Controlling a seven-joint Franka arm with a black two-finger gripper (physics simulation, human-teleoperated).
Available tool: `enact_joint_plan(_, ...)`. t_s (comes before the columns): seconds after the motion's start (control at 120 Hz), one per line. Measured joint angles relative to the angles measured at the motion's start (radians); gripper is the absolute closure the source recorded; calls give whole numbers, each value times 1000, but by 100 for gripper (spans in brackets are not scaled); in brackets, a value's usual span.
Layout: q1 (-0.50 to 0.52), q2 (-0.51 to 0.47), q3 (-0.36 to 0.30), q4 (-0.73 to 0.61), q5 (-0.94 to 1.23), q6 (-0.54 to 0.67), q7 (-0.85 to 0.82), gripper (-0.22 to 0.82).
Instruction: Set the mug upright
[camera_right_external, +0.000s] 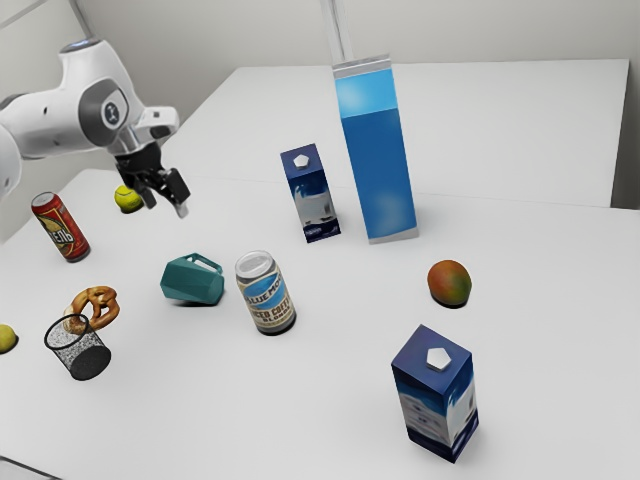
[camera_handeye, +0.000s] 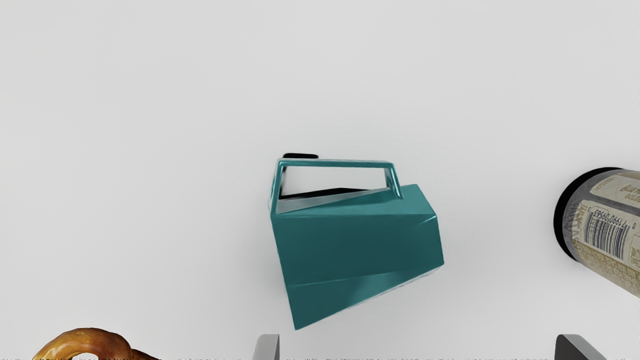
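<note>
Hand (camera_right_external: 168, 200) spread wide above the table, the teal mug (camera_handeye: 357, 245) lying on its side.

The white surface (camera_right_external: 320, 400) holds, near its far edge, a tall carton (camera_right_external: 380, 170) and a small carton (camera_right_external: 313, 200) just beside it. By the corner at the exterior view's left are a yellow ball (camera_right_external: 128, 198) and a red can (camera_right_external: 62, 230). The teal mug (camera_handeye: 360, 245) lies on its side between a pretzel (camera_right_external: 105, 298) and a standing beer can (camera_right_external: 266, 292). A mesh cup (camera_right_external: 80, 350) touches or nearly touches the pretzel; a yellow fruit (camera_right_external: 6, 339) lies near. A mango (camera_right_external: 449, 283) and another carton (camera_right_external: 436, 392) sit toward the exterior view's right, that carton farthest from the far edge.
</note>
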Motion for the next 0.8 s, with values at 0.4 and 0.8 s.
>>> enact_joint_plan(0.4,194,76,6,-41,-284,-22,146,0)
enact_joint_plan(0.8,294,264,5,-4,-580,-162,331,0)
